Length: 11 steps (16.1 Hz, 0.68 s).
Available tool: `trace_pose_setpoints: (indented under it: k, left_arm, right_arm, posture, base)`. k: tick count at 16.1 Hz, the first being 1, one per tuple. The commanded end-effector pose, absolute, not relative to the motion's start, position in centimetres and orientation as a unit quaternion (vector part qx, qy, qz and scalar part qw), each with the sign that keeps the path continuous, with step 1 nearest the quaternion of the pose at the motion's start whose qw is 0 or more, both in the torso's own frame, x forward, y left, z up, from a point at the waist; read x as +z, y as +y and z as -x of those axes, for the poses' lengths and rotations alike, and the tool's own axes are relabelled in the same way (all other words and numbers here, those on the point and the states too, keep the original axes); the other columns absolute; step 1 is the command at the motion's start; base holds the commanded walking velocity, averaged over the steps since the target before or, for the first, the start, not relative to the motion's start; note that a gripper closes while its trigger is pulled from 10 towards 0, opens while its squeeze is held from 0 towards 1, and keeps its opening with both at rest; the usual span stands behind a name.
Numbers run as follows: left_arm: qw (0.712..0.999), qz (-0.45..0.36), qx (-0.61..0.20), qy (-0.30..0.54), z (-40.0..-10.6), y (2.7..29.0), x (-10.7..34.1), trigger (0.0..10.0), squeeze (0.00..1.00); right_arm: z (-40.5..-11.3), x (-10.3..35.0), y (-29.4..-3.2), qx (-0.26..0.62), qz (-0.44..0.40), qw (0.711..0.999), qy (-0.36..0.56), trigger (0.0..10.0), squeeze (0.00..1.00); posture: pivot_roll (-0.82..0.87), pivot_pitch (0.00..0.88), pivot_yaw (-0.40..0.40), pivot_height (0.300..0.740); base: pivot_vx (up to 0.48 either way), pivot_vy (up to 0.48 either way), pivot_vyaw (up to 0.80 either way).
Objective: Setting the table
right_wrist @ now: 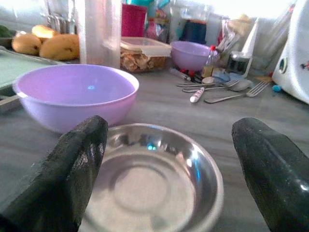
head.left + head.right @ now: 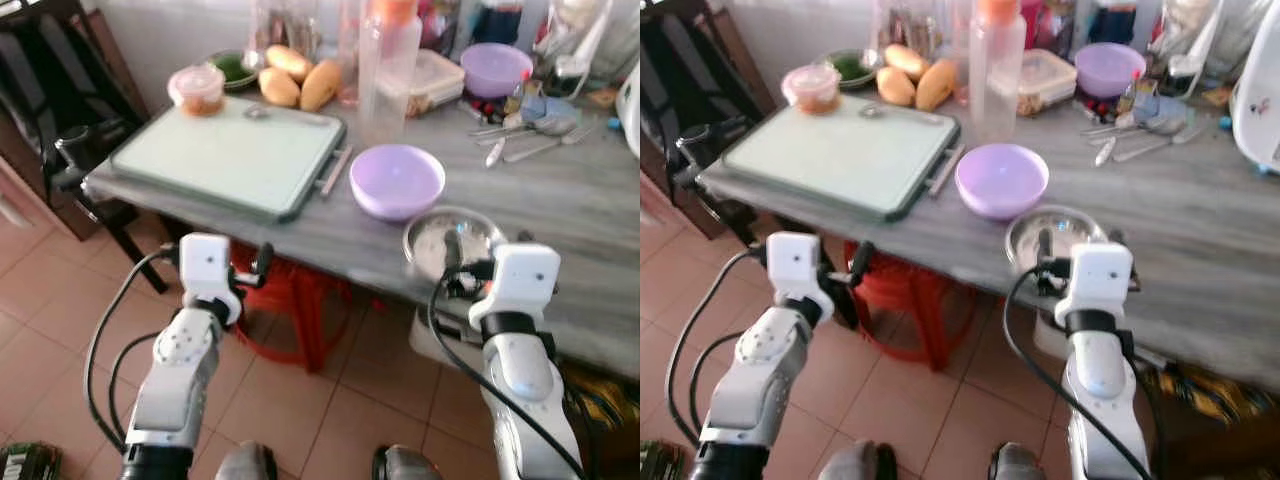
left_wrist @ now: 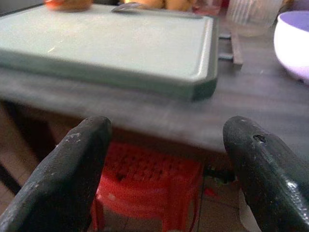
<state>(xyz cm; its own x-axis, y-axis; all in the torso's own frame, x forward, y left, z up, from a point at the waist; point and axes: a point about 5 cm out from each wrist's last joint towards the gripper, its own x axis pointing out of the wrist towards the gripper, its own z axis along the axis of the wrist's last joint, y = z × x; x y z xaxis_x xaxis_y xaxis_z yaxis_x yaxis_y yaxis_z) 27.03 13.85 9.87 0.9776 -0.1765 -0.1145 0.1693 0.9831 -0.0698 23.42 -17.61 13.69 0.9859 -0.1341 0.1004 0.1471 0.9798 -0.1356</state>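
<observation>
R gripper (image 1: pixel 164 169) spread wide just before steel bowl (image 2: pixel 452 240); I'd straddle its near rim, close slow. L gripper (image 3: pixel 164 159) released, empty, below table edge (image 2: pixel 330 255) left of bowl.

Red plastic stool (image 2: pixel 300 300) under the table, mangoes (image 2: pixel 295 78) behind a green cutting board (image 2: pixel 235 155), tiled floor (image 2: pixel 60 300)

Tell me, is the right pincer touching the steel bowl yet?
Apart. In the right wrist view the right pincer is open, its fingers flanking the steel bowl with gaps showing.
</observation>
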Motion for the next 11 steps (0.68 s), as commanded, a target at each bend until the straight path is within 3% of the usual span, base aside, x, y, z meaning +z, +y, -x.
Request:
trace_pose_setpoints:
  k: [1, 11]
  left_arm:
    - [0.995, 0.026, -0.083, 0.056, -26.9, 14.0, 10.0, 10.0, 0.0]
    - [0.994, 0.019, -0.096, 0.058, -27.2, 13.4, 9.8, 10.0, 0.0]
  right_arm:
    - [-23.3, 13.8, -17.7, -0.066, 0.065, 0.994, -0.054, 10.0, 0.0]
    - [-23.3, 13.0, -16.9, -0.053, 0.006, 0.997, -0.053, 10.0, 0.0]
  posture:
    - [-0.04, 0.0, 0.036, 0.74]
    - [-0.07, 0.0, 0.043, 0.74]
  base:
    - [-0.349, 0.0, 0.0]
    - [-0.345, 0.0, 0.0]
